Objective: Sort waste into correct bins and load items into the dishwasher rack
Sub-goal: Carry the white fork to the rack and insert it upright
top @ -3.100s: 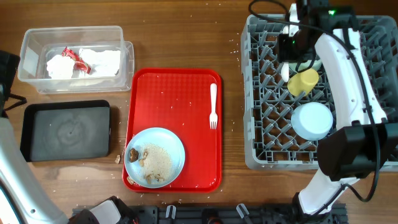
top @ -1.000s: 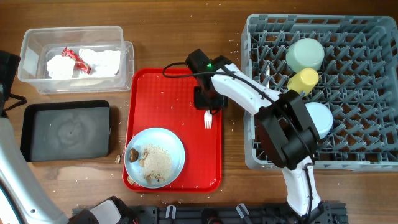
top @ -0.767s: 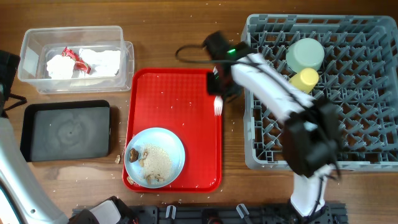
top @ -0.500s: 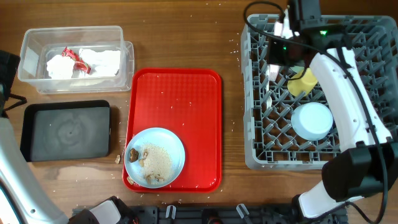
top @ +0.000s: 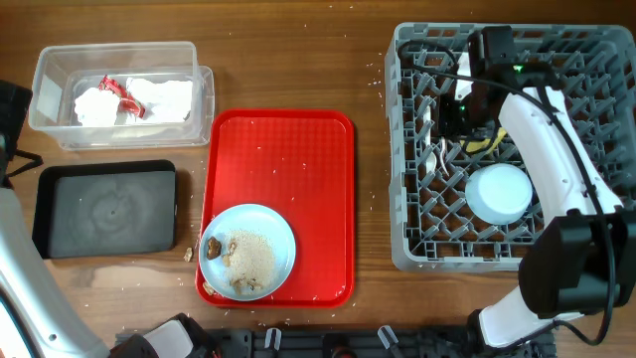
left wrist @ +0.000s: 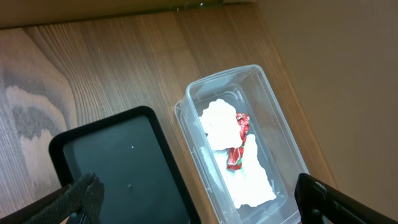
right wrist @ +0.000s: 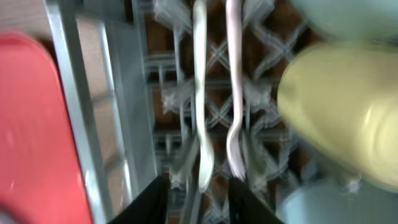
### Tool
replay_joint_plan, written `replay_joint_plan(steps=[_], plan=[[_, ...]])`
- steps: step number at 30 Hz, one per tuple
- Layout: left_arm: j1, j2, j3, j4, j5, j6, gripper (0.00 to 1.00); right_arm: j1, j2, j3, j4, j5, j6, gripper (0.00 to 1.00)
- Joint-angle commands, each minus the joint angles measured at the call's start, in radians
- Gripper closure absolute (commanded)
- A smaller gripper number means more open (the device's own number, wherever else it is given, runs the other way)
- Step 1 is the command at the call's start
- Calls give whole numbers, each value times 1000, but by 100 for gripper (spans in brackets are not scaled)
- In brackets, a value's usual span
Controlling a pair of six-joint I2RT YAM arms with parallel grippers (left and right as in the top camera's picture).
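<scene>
**Letting go of the cutlery cleanly in the rack**

The right claw [right wrist: 198, 190] is hovering low over the left side of the dishwasher rack [top: 405, 214], its jaws standing apart and gripping nothing. Below it, two white utensils [right wrist: 232, 93] are lying side by side on the pegs; blur is hiding which is the fork. The yellow cup [right wrist: 336, 118] is sitting just beside them. The release looks nearly done, so the arm should be rising straight up, jaws parted, dragging neither handle nor nudging the cup. The left claw [left wrist: 198, 186] is hanging wide open above the black tray [left wrist: 124, 162] and clear tub [left wrist: 273, 118]. The crumb-laden plate [top: 266, 225] is sitting on the red tray [top: 288, 159]
</scene>
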Motion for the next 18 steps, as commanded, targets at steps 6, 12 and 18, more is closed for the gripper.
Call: replay_joint_plan(steps=[6,12,18], plan=[[5,2,1,0,-2,-10,0,109,-167,148,-2,-389,48,1],[5,2,1,0,-2,-10,0,25,-227,156,-3,-201,220,0],[5,2,1,0,-2,-10,0,-364,-286,163,-74,-204,326,1]])
